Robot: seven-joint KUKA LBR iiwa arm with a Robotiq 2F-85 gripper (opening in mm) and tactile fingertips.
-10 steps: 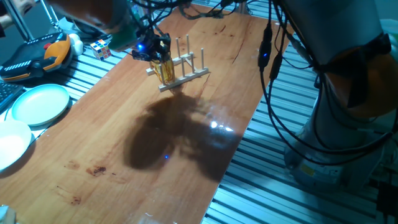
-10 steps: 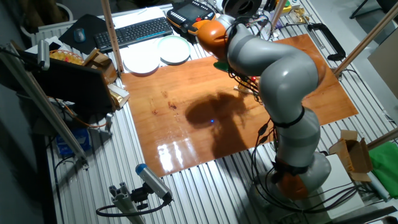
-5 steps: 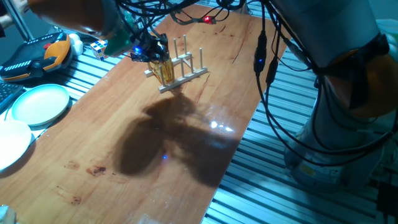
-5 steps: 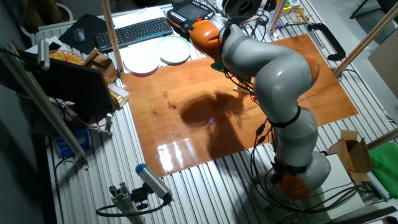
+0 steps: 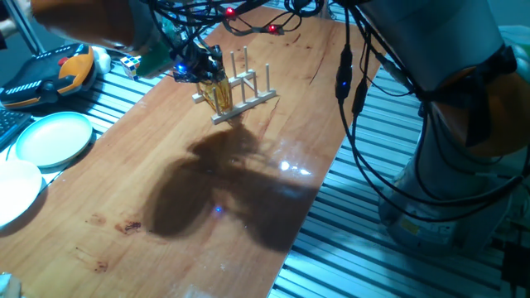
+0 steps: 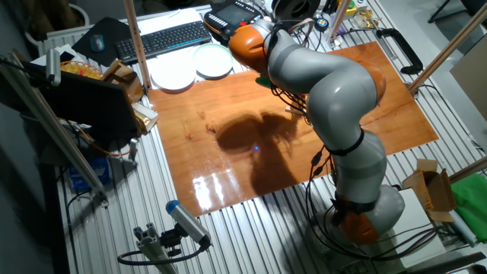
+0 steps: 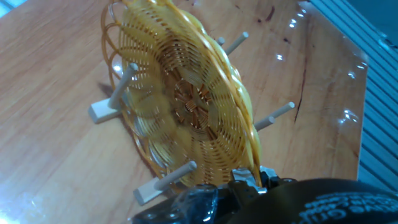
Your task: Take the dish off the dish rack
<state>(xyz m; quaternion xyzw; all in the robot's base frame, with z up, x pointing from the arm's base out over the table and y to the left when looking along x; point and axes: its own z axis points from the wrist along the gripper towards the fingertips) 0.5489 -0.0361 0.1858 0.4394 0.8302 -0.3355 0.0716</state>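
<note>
The yellow wicker dish (image 7: 186, 106) stands on edge between the pegs of the small wooden dish rack (image 7: 102, 112). In one fixed view the dish (image 5: 220, 95) shows as a yellow patch at the left end of the rack (image 5: 248, 99), at the far end of the wooden table. My gripper (image 5: 205, 70) sits at the dish's top edge. In the hand view the dish's rim runs into my gripper (image 7: 252, 180), whose fingers close around it. In the other fixed view my arm (image 6: 319, 76) hides the rack and dish.
A pale green plate (image 5: 54, 136) and a white plate (image 5: 12, 190) lie left of the table. An orange and black handset (image 5: 58, 74) and a colour cube (image 5: 135, 64) sit behind them. Cables (image 5: 352, 91) hang over the table's right edge. A keyboard (image 6: 163, 38) lies beyond the plates.
The upper arm has swung a little to the left and its shadow on the table has shifted with it. The gripper stays at the dish, which stands in the rack as before.
</note>
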